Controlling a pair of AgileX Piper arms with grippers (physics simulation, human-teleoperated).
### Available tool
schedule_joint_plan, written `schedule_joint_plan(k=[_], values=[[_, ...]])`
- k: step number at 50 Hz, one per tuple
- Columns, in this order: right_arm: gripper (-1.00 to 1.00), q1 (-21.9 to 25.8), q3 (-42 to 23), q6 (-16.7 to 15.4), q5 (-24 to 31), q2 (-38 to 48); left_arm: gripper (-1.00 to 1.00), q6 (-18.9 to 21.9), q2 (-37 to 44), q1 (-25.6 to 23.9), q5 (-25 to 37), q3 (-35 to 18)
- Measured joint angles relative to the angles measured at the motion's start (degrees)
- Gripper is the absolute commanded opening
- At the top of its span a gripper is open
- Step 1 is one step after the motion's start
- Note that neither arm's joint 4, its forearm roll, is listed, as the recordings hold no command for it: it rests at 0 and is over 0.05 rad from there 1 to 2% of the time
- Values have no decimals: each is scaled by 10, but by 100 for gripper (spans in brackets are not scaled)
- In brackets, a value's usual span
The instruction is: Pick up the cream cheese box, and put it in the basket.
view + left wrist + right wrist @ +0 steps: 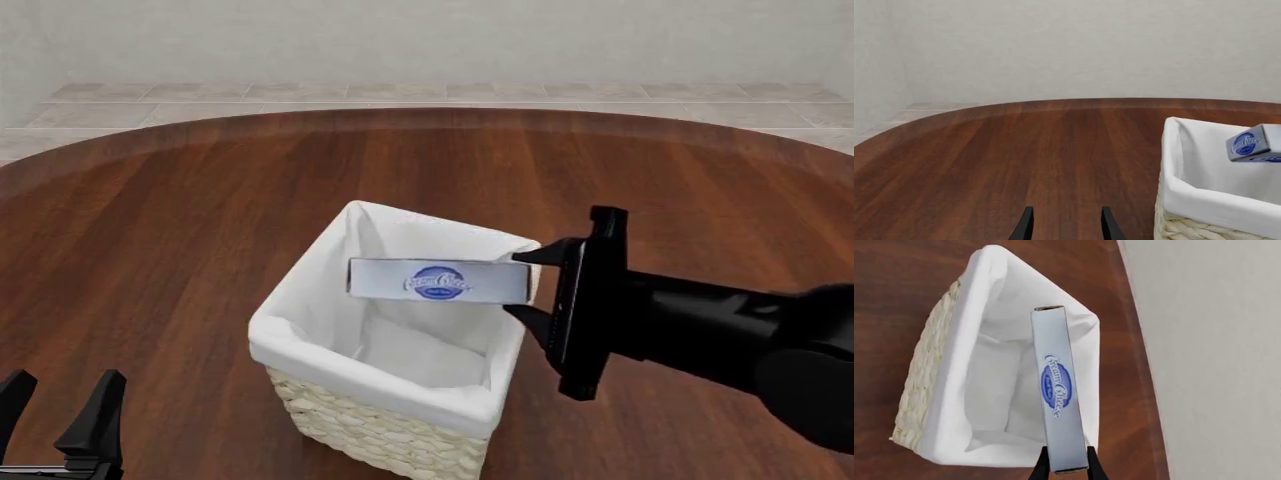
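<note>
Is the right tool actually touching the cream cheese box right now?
Touching. The right wrist view shows the right tool with a finger pressed against each side of the cream cheese box, which hangs over the basket.

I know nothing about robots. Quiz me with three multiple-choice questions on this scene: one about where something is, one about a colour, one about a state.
1. Where is the box?
A. above the basket's opening
B. on the table beside the basket
C. on the floor

2. What colour is the box's oval logo?
A. red
B. blue
C. green

3. What is the left end effector doing?
A. holding the box
B. holding the basket
C. open, holding nothing

Answers:
1 A: the right end effector holds the box over the white liner.
2 B: the wrist view shows a blue oval with white script.
3 C: its fingers stand apart over bare table.
</note>
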Motion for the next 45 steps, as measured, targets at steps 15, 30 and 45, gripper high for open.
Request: schedule_joint_plan(k=[15, 30, 45], values=[[-100, 5, -2, -2, -2, 9, 100, 0, 0, 0, 0, 0], [-100, 10, -3, -7, 2, 17, 100, 0, 0, 0, 0, 0], [-100, 14, -4, -11, 4, 20, 100, 0, 0, 0, 0, 0]])
